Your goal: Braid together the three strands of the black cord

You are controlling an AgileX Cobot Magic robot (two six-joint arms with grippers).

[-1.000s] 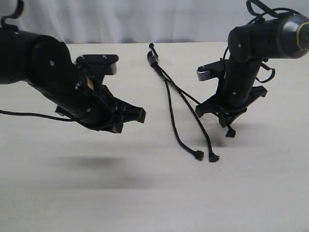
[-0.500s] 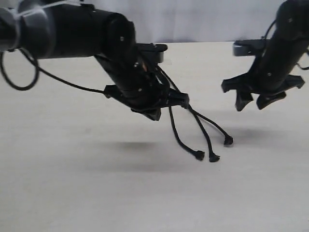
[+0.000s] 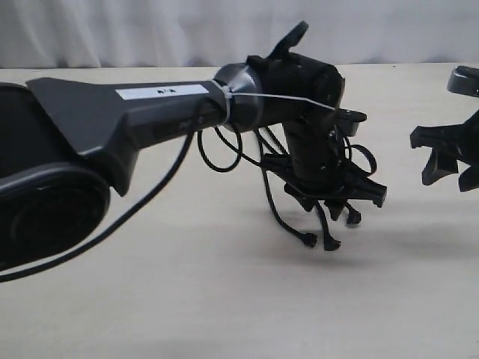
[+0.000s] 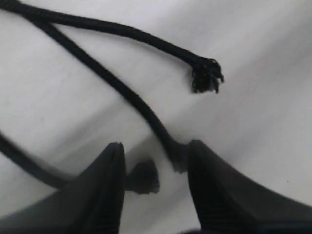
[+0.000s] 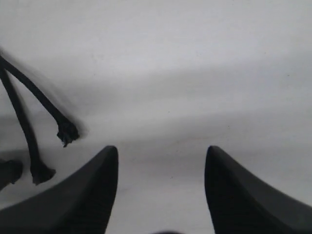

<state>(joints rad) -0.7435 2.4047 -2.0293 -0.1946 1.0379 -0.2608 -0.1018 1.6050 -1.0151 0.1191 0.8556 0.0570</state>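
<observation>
Three strands of the black cord lie on the pale table, their flared tips close together (image 3: 308, 239), (image 3: 331, 244), (image 3: 352, 218). The cord's bound end is hidden behind my left arm. My left gripper (image 3: 338, 202) has reached across the middle and hangs open low over those tips. In the left wrist view it (image 4: 155, 151) has one tip (image 4: 144, 176) between its fingers, a second tip (image 4: 178, 158) beside one finger, and a third (image 4: 204, 77) lying farther off. My right gripper (image 3: 451, 168) is open at the far right; its (image 5: 161, 151) fingers span bare table, with strand tips (image 5: 67, 131) off to one side.
The long grey and black left arm (image 3: 150, 112) covers the upper part of the cord. Thin smooth robot cables (image 3: 217, 153) loop below that arm. A white curtain (image 3: 150, 30) backs the table's far edge.
My left arm has swung right across the table until its gripper is over the strand tips. My right gripper has lifted off the right-hand strand tip and drawn back to the right edge.
</observation>
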